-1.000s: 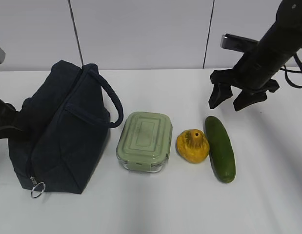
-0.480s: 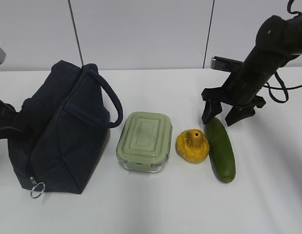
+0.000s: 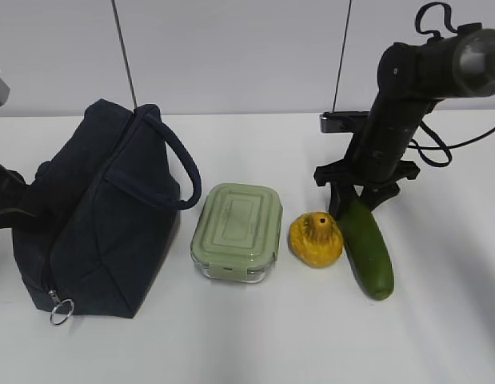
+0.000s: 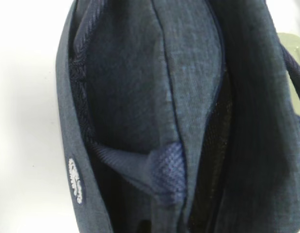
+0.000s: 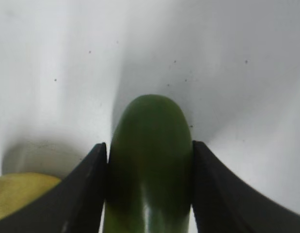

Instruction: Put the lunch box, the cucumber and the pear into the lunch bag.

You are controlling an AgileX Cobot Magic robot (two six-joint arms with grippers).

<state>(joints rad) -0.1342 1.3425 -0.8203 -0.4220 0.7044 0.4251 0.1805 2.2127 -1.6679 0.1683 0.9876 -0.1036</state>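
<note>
The navy lunch bag (image 3: 103,232) stands at the left with its loop handle (image 3: 179,164) up and its ring pull (image 3: 61,312) at the lower front. The sage-lidded lunch box (image 3: 237,230), the yellow pear (image 3: 316,238) and the dark green cucumber (image 3: 367,248) lie in a row to its right. My right gripper (image 3: 356,204) is down over the cucumber's far end. In the right wrist view the black fingers (image 5: 86,189) press on both sides of the cucumber (image 5: 150,160), with the pear (image 5: 19,194) at the lower left. My left gripper (image 3: 5,200) sits at the bag's left edge, closed. The left wrist view shows mostly bag fabric (image 4: 188,97).
The white table (image 3: 439,336) runs to a pale wall with dark vertical seams behind. The right arm's cable (image 3: 439,152) hangs beside it. A sliver of the lunch box lid (image 4: 296,73) shows at the right edge of the left wrist view.
My right arm has come down and leftward from above the table onto the cucumber's far end, and its fingers now clamp it. The cucumber's near end has shifted slightly right. The left arm is still.
</note>
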